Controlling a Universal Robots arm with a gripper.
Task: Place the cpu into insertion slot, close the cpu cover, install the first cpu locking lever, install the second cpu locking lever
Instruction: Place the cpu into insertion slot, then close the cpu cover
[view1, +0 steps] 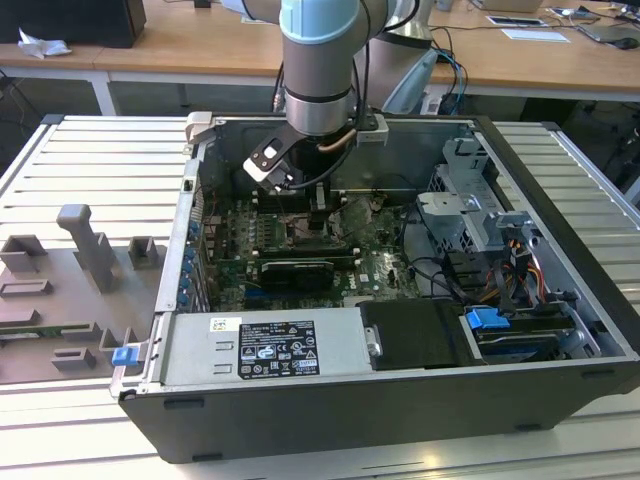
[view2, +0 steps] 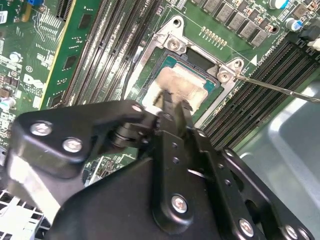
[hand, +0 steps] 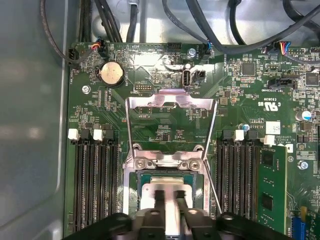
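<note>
Cpu (hand: 165, 190) lies flat in the insertion slot (hand: 131, 186), with the cpu cover (hand: 170, 101) hinged back from the slot, leaving access; gripper (hand: 170, 196) is low over the slot, fingers (hand: 160, 201) narrowly parted, pinching nothing.

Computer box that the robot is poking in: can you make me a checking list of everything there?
Surface: slatted metal table, carrying the open computer case.
Job's things: cpu lies flat in the insertion slot; cpu cover stands open; a thin locking lever sticks out beside the slot.
Clutter: grey fixture blocks on the table, at the exterior view's left.
Jaws: a narrow gap apart, over the cpu, holding nothing.
Cables: black cables run along the board's edge; coloured wires by the drive bays.
Surroundings: wooden desks behind.
</note>
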